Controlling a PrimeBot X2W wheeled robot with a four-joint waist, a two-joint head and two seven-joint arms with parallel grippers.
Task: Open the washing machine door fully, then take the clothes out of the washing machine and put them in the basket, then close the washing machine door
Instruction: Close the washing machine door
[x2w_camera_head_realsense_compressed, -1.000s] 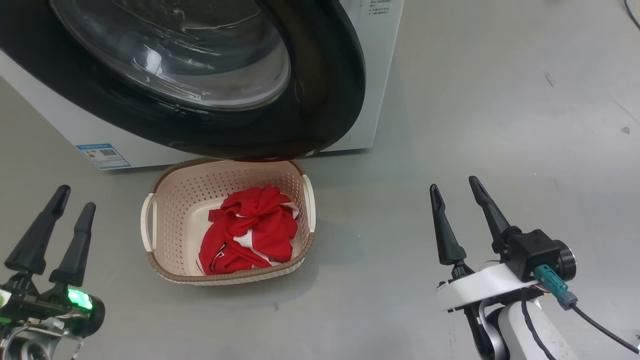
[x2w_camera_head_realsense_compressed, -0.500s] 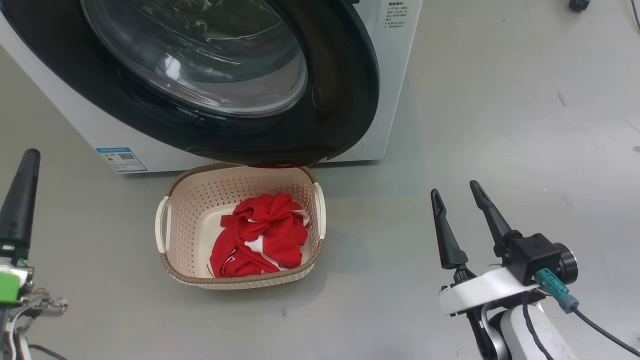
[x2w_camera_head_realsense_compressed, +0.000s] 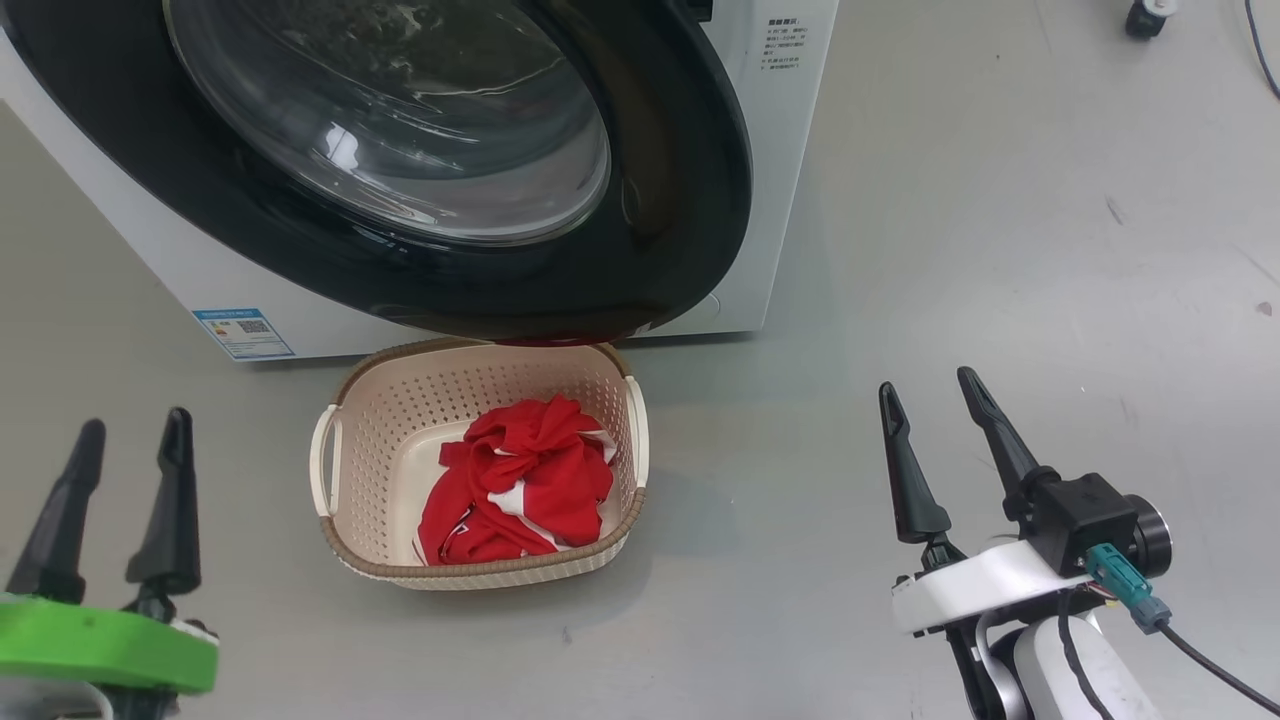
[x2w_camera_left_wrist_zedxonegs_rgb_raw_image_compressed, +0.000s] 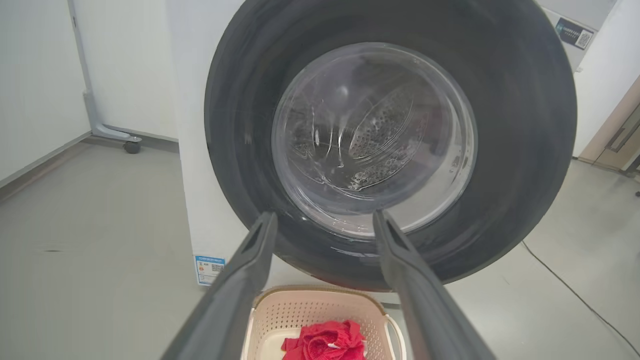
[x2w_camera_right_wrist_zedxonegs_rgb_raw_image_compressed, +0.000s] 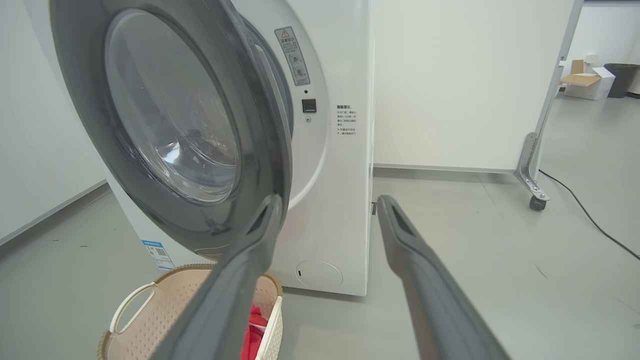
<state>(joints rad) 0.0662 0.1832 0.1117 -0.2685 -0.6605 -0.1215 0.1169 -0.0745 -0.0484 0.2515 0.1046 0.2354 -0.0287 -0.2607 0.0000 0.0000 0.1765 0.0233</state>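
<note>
Head view: the clothes (x2w_camera_head_realsense_compressed: 520, 480) are lying in the basket (x2w_camera_head_realsense_compressed: 480, 578). The left gripper (x2w_camera_head_realsense_compressed: 135, 420) and right gripper (x2w_camera_head_realsense_compressed: 925, 380) are standing apart, empty.

Left wrist view: the door (x2w_camera_left_wrist_zedxonegs_rgb_raw_image_compressed: 525, 125) is hanging ajar above the basket, so a weak or glancing push is risking no latch.

Right wrist view: the washing machine (x2w_camera_right_wrist_zedxonegs_rgb_raw_image_compressed: 340, 200) is showing stickers (x2w_camera_right_wrist_zedxonegs_rgb_raw_image_compressed: 292, 55) too small to read.

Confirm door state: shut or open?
Ajar. In the right wrist view the door stands off the machine front, with a gap at its free edge.
</note>
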